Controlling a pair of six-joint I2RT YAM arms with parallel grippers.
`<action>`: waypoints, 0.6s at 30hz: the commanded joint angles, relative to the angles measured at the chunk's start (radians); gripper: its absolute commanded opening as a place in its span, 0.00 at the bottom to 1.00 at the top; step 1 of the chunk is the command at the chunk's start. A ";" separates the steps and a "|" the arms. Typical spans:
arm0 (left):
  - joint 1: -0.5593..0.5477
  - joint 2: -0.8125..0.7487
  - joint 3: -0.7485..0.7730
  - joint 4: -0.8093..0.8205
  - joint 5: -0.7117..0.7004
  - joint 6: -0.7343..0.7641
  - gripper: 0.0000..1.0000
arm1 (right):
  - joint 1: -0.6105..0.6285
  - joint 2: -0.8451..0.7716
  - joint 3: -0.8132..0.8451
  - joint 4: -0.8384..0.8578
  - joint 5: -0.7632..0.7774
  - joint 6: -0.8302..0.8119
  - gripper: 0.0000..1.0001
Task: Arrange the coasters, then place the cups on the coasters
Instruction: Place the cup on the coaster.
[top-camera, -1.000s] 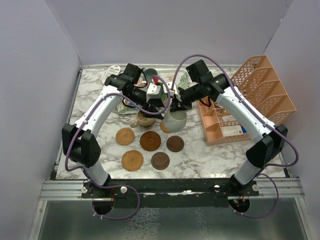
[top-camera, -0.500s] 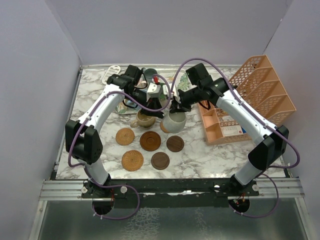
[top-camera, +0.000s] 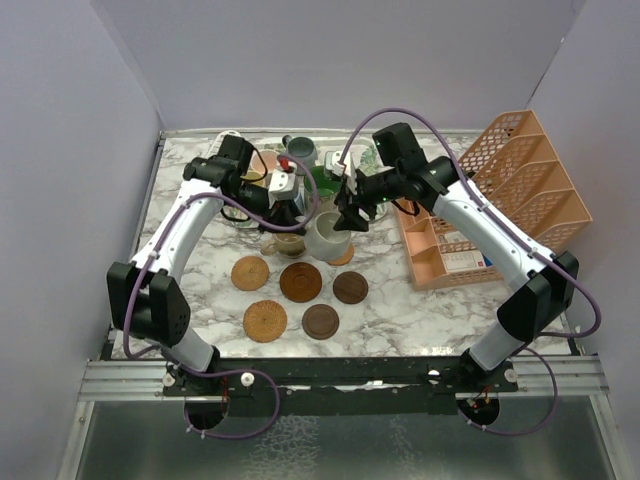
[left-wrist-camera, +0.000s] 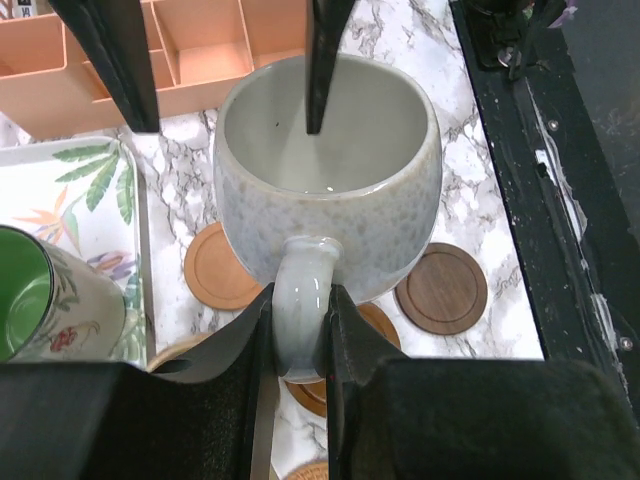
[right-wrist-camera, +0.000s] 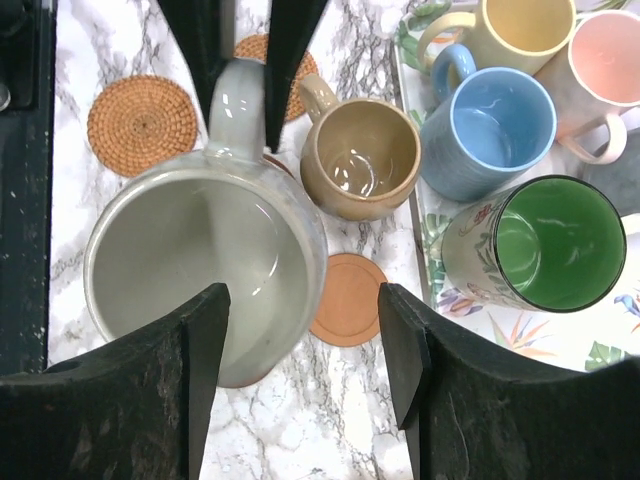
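Your left gripper (left-wrist-camera: 298, 305) is clamped on the handle of the speckled grey-white ceramic mug (left-wrist-camera: 330, 215), just beside the dark round wooden coaster (left-wrist-camera: 440, 290) and off the leaf-patterned tray (right-wrist-camera: 520, 340). The mug is lifted, not resting. Your right gripper (right-wrist-camera: 302, 300) stands parted, one finger inside the rim, so a sideways pull may hook the wall and twist the mug on its handle. The tan mug (right-wrist-camera: 360, 165) stands just beside and the green-lined cup (right-wrist-camera: 545, 240) near, where a swing would strike them.
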 joint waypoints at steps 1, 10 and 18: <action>0.052 -0.142 -0.048 0.043 0.035 -0.023 0.00 | 0.002 -0.046 0.048 0.054 -0.008 0.103 0.62; 0.198 -0.441 -0.279 0.226 -0.240 -0.340 0.00 | -0.019 -0.130 -0.089 0.202 0.119 0.188 0.63; 0.249 -0.741 -0.508 0.461 -0.543 -0.579 0.00 | -0.076 -0.224 -0.248 0.304 0.163 0.262 0.63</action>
